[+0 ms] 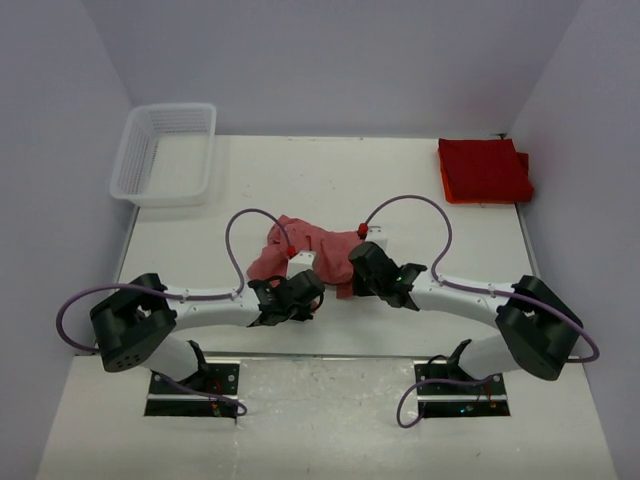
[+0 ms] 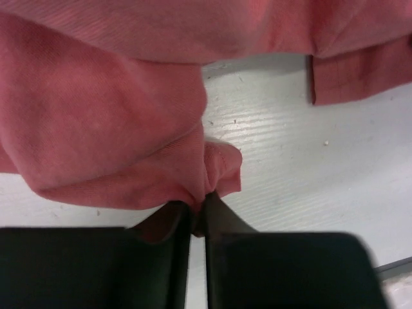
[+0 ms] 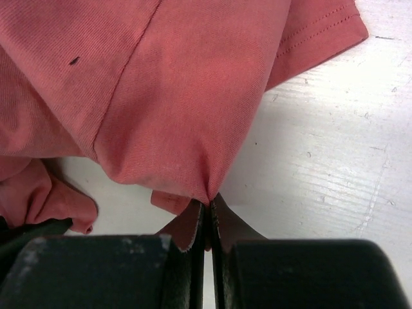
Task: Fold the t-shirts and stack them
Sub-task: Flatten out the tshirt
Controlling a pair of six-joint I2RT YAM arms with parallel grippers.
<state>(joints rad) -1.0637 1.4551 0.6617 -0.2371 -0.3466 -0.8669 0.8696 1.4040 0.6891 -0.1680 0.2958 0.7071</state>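
Pale walls close in a white worktop (image 1: 330, 190) that fills the middle of the overhead view, with the two arm bases along its lower edge. At the upper left of that frame sits a white mesh basket (image 1: 165, 152), with nothing visible inside it. At the upper right lie the folded red t-shirts (image 1: 484, 170), a flat, squared pile well apart from both arms.

The salmon-red t-shirt (image 1: 300, 245) lies crumpled at the centre of the frame, not yet spread or folded. Its bunched mass runs roughly left to right, a little longer than it is deep. It lies just above both wrists in the frame, and each arm holds its lower edge.

The left fingers (image 2: 183, 225) are closed tight on a small pucker of the cloth, and the fabric balloons away toward the top of the left wrist view. The right fingers (image 3: 222, 225) pinch a gathered point of the same shirt, with a stitched hem showing at the upper right of the right wrist view. Whether either pinch sits on a hem, a sleeve or a mid-panel fold is hard to tell, since the cloth is too bunched.

The two pinch points sit near each other, left and right of the frame's centre. As I judge it, the next move is to draw them apart along the shirt's long axis to stretch it flat.
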